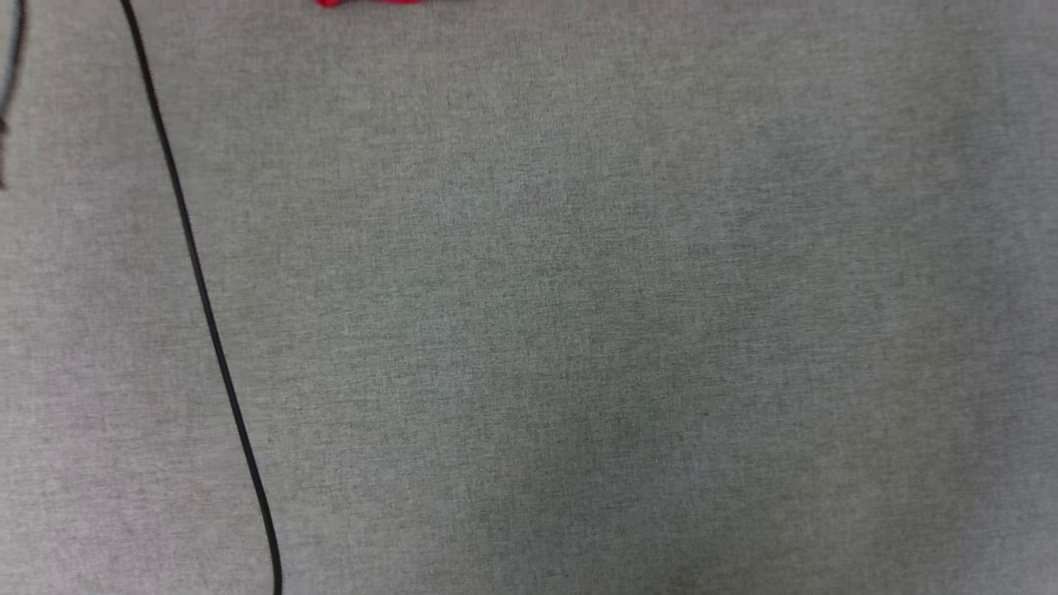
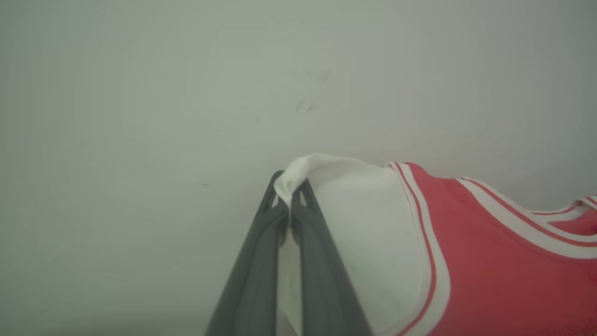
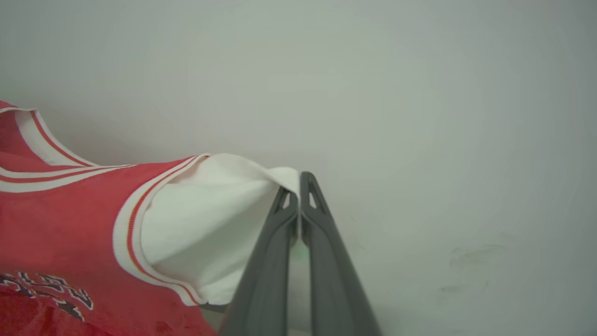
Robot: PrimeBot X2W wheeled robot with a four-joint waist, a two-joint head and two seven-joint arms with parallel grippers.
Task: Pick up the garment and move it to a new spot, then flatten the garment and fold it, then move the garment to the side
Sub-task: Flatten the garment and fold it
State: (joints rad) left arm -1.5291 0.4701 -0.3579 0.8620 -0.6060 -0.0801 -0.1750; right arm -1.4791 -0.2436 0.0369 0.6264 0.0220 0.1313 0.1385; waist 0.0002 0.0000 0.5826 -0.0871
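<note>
The garment, a red jersey with white sleeves and striped trim, hangs stretched between both grippers in front of a pale wall. In the left wrist view my left gripper [image 2: 290,196] is shut on the edge of one white sleeve of the garment [image 2: 489,261]. In the right wrist view my right gripper [image 3: 298,186] is shut on the other white sleeve of the garment [image 3: 60,219], whose dark lettering shows at the lower left. In the head view a red sliver of the garment [image 1: 368,2] peeks in at the top edge.
The head view looks down on a grey fabric surface [image 1: 579,330]. A black cable [image 1: 198,273] runs across its left part from top to bottom. A second dark cable [image 1: 11,66] lies at the far left edge.
</note>
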